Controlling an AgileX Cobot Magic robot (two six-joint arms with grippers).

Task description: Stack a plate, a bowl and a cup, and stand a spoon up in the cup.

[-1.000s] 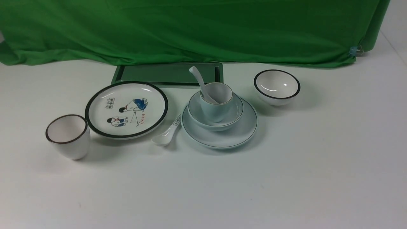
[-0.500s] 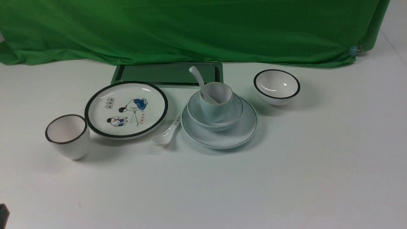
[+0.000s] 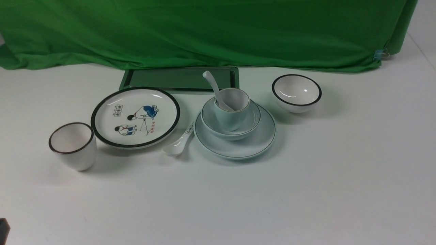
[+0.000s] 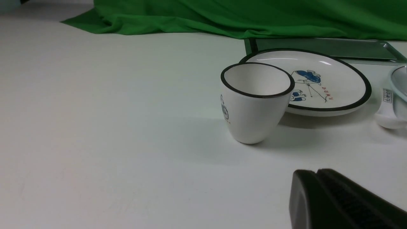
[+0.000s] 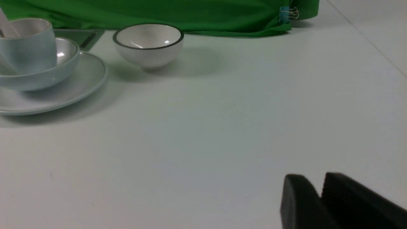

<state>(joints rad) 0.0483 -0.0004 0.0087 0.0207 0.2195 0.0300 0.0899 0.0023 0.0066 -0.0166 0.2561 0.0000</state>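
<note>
The plate (image 3: 259,139) carries the bowl (image 3: 253,117), cup (image 3: 228,117) and standing spoon (image 3: 212,83), well ahead of the right gripper (image 5: 319,181), whose jaws are slightly parted and empty. The left gripper (image 4: 314,173) is clenched on nothing. A knock could topple the leaning spoon and tilt the cup. Two plates, two bowls, two cups, two spoons.

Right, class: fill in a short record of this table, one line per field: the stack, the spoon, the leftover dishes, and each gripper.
stack: cup in bowl on plate
spoon: stands in the cup, handle leaning toward the left
leftover dishes: cartoon plate, black-rimmed cup, black-rimmed bowl, marked spoon lying beside the plate
behind: green tray
left gripper: shut, holding nothing
right gripper: slightly apart, holding nothing
</note>
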